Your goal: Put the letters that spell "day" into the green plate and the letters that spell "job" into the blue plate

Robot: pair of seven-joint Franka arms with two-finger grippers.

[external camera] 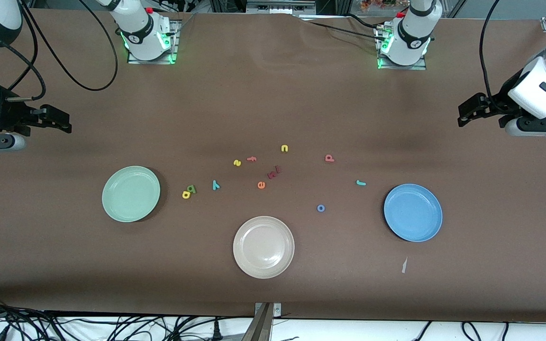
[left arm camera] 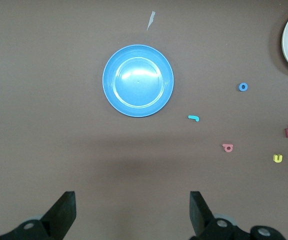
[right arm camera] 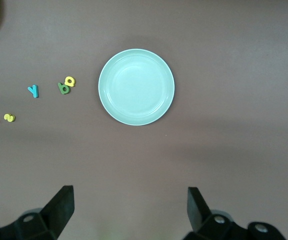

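The green plate (external camera: 131,193) (right arm camera: 136,86) lies toward the right arm's end and holds nothing. Beside it lie a yellow round-bowled letter (external camera: 186,194) (right arm camera: 70,81), touching a dark green letter (external camera: 191,189) (right arm camera: 63,89), and a teal y (external camera: 215,184) (right arm camera: 33,91). The blue plate (external camera: 413,212) (left arm camera: 138,80) lies toward the left arm's end, also holding nothing. Near it are a teal j (external camera: 360,183) (left arm camera: 193,118), a blue o (external camera: 321,208) (left arm camera: 243,87) and a salmon-red letter (external camera: 329,158) (left arm camera: 228,147). My right gripper (external camera: 67,123) (right arm camera: 130,197) and left gripper (external camera: 461,117) (left arm camera: 132,200) wait open over bare table at their own ends.
A beige plate (external camera: 263,246) sits nearest the front camera, midway between the two plates. Loose in the middle are a yellow s (external camera: 237,163), a pink f (external camera: 251,159), a yellow n (external camera: 284,148), an orange e (external camera: 261,185) and dark red letters (external camera: 273,173). A paper scrap (external camera: 404,265) lies near the blue plate.
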